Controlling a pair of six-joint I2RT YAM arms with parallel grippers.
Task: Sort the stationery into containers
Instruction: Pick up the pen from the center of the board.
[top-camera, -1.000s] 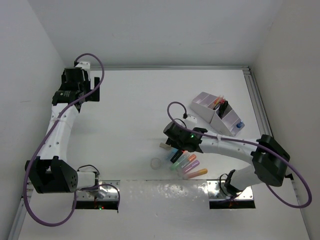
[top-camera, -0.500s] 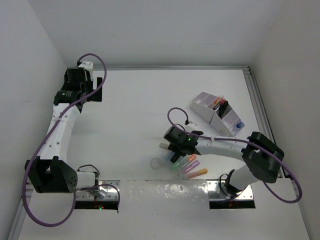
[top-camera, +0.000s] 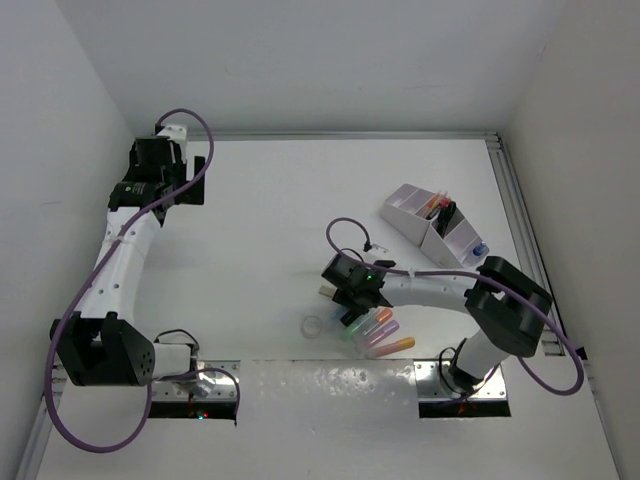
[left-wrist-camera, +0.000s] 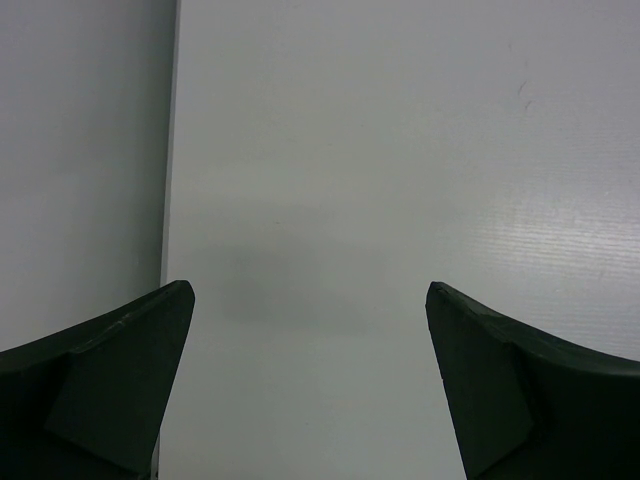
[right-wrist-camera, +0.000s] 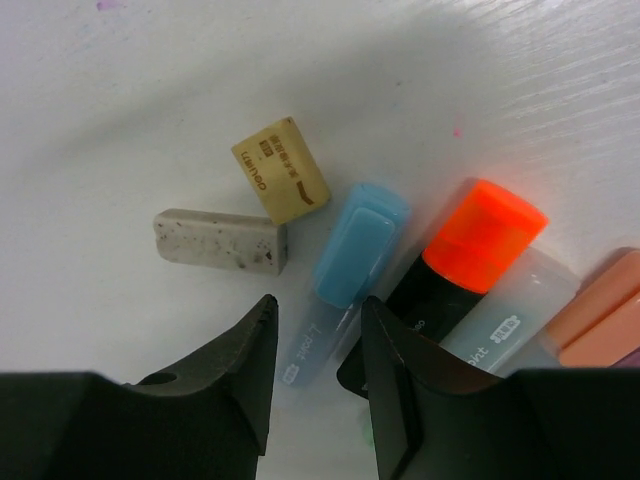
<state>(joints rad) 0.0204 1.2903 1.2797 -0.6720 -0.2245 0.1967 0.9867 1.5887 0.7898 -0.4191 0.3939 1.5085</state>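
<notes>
Blue highlighter (right-wrist-camera: 345, 270) is found flat on the table in the loose cluster near centre, beside an orange highlighter (right-wrist-camera: 480, 235) and two erasers (right-wrist-camera: 281, 170). Right gripper (right-wrist-camera: 318, 320) has been lowered within the last second and is now set astride the barrel, jaws narrowly parted, not yet closed. A pick is judged imminent. Organizer (top-camera: 432, 228) stands far right. Left gripper (left-wrist-camera: 310, 350) is held wide, idle, far left.
</notes>
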